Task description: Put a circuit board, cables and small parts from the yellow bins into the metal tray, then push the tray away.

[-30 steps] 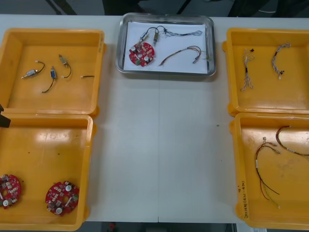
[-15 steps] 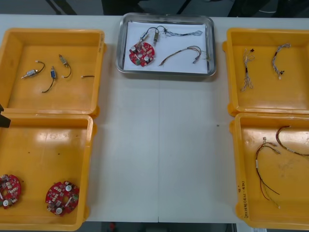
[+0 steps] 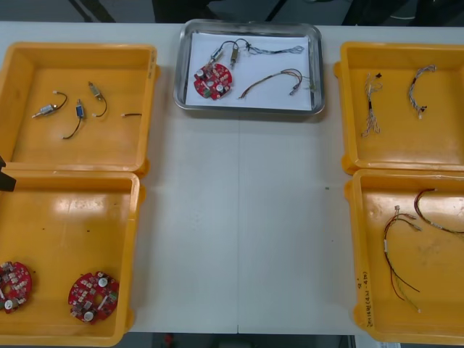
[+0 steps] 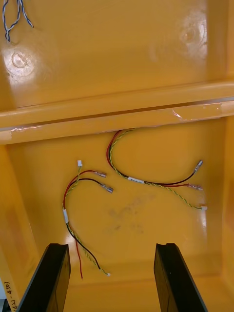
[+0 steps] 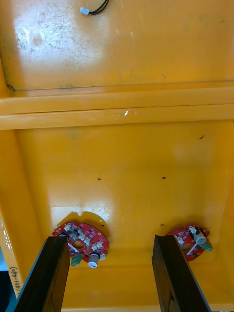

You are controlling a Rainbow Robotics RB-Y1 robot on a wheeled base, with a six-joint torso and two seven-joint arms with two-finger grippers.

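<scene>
Nothing has moved: our tray [image 3: 246,110], far across the counter [image 3: 239,217], holds 1 circuit board [image 3: 213,80] and cables [image 3: 275,75]. We keep the left gripper [image 5: 109,239] open above 2 boards [image 5: 83,239], right gripper [image 4: 111,246] open above red-and-yellow cables [image 4: 136,180].

Leftmost circuit board [image 3: 13,286] partly beyond edge

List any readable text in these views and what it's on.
"(4+-48+)", roughly: handwritten on the left near bin's rim.
Handwriting on the right near bin's rim: roughly "(421-450)".
Circuit boards: no legible print.
</scene>
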